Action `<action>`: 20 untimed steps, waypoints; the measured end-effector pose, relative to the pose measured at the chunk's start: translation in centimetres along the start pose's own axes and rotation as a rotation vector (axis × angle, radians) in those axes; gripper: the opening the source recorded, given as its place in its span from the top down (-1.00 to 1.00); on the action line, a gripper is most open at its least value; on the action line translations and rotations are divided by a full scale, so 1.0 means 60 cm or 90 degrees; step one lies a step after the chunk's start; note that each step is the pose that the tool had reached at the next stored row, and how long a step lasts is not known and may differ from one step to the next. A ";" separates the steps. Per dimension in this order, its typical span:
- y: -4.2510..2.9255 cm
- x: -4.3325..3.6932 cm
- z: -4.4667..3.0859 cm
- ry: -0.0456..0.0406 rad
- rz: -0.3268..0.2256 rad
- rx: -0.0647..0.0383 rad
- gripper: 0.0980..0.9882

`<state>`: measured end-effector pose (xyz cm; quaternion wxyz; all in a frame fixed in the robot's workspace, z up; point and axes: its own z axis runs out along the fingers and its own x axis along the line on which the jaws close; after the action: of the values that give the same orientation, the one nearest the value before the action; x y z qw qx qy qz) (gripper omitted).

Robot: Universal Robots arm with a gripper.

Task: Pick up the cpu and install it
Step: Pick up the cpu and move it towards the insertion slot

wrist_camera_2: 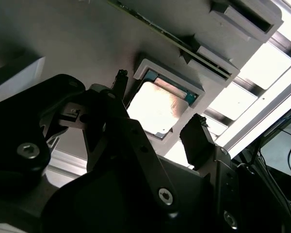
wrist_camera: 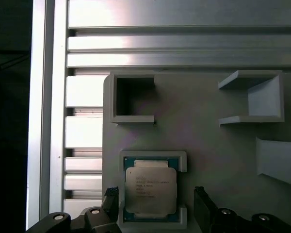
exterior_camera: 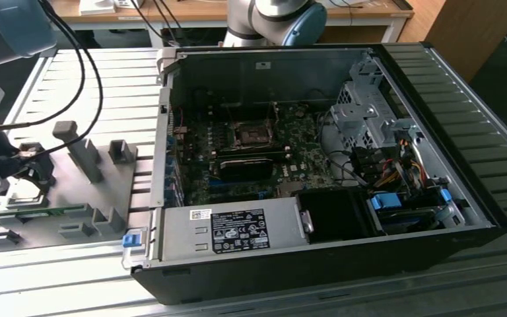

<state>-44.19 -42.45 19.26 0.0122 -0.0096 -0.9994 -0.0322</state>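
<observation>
The cpu (wrist_camera: 150, 190) is a flat square chip with a shiny silver top. It lies in a shallow grey frame on the grey fixture plate (wrist_camera: 203, 136); in the second wrist view the cpu (wrist_camera_2: 157, 108) glares bright. My gripper (wrist_camera: 156, 200) hangs open just over it, one black fingertip (wrist_camera: 111, 196) on each side of the frame and neither touching the chip. In the exterior view my gripper (exterior_camera: 26, 173) sits at the far left over the fixture plate (exterior_camera: 103, 191). The dark motherboard socket (exterior_camera: 255, 135) lies inside the open computer case.
The open computer case (exterior_camera: 465, 165) fills the exterior view's middle and right, with drive cages, cables and a power supply (exterior_camera: 232, 231) inside. Upright grey blocks (exterior_camera: 82, 152) and pockets (wrist_camera: 133, 99) stand on the fixture. A slatted aluminium table (wrist_camera: 87, 131) lies underneath.
</observation>
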 end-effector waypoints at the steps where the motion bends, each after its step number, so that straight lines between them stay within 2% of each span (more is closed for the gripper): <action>1: 0.000 0.000 0.001 -0.0001 0.000 0.000 -0.39; 10: 0.000 0.000 0.008 -0.0001 0.000 0.000 -0.39; 20: 0.005 0.005 0.013 -0.0009 0.000 0.000 -0.39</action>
<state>-44.50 -42.07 18.51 0.0115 -0.0096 -0.9994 -0.0321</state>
